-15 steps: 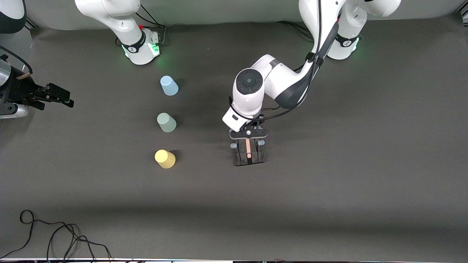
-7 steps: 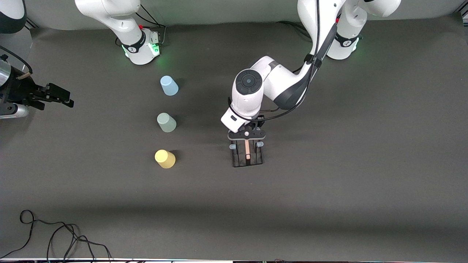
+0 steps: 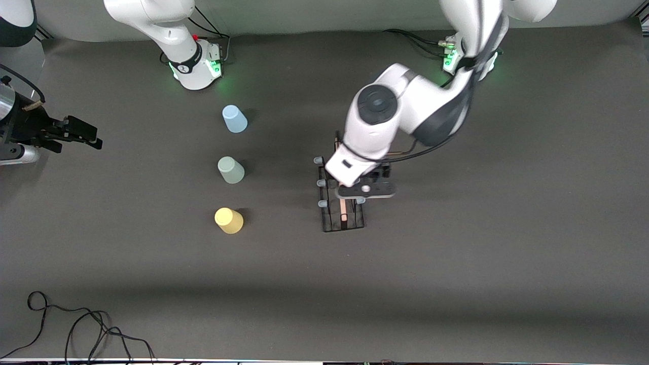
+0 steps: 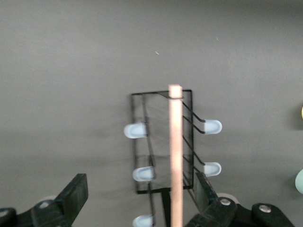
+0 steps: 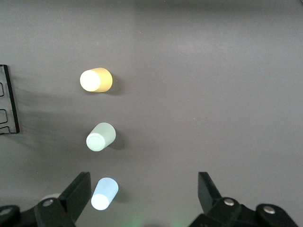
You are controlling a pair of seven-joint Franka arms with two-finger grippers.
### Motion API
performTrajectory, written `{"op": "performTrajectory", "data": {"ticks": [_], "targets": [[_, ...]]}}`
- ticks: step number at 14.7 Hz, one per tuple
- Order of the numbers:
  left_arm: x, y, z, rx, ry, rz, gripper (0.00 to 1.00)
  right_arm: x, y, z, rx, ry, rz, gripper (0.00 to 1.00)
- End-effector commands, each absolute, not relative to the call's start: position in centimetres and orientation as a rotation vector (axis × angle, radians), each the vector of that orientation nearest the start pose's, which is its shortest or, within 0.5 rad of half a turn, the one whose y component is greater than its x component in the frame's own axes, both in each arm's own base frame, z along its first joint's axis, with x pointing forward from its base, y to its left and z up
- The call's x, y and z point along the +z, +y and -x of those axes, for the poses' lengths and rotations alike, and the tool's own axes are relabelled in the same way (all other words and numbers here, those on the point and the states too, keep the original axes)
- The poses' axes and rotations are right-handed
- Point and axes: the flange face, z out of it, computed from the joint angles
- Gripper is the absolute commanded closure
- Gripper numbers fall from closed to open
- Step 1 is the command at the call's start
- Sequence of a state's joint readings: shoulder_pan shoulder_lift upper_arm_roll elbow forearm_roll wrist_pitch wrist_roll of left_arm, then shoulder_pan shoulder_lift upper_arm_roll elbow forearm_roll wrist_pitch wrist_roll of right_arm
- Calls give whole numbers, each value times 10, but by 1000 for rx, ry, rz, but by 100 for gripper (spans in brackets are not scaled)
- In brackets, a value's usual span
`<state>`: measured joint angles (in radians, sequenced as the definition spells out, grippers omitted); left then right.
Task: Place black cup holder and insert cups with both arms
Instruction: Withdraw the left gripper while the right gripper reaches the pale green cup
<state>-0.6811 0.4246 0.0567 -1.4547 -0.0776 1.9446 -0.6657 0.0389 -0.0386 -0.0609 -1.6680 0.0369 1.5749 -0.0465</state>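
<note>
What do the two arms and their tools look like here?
Both arms are white and rounded with dark grey joints. The left arm has a round dark cap and a black cable. The bases glow green. The left tool and right tool are black.

A dark grey mat (image 3: 456, 279) covers the whole table, plain and matte. The black cup holder stands under the spread fingers (image 4: 75, 191) of the left gripper (image 4: 139, 189), and the mat fills the space under the fingers (image 5: 78, 191) of the right gripper (image 5: 142, 194). A pale grey wall (image 3: 304, 15) runs along the mat's edge by the bases. Green glow (image 3: 225, 83) tints the mat there. A broad soft shadow band (image 3: 324, 296) crosses the mat. A loose black cable (image 3: 76, 324) lies well apart from both pairs of fingers, at the right arm's end, by the edge nearest the front camera.
</note>
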Motion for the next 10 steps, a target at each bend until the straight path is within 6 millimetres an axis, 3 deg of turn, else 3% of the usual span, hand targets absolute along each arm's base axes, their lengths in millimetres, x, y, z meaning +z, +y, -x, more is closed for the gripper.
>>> {"op": "performTrajectory", "data": {"ticks": [1,4,6,10], "targets": [[489,-362,-571,-140,-86,3164,0,597,-2,-544,47,58,3062,0],[514,-282,-598,-168,-108,3138,0,583,27,-550,74,162,3061,0],[527,-226,-606,-137,-61,3128,0,560,43,-551,75,252,3060,0],[526,-117,-608,-104,89,3106,0,506,92,-540,38,292,3055,0]]}}
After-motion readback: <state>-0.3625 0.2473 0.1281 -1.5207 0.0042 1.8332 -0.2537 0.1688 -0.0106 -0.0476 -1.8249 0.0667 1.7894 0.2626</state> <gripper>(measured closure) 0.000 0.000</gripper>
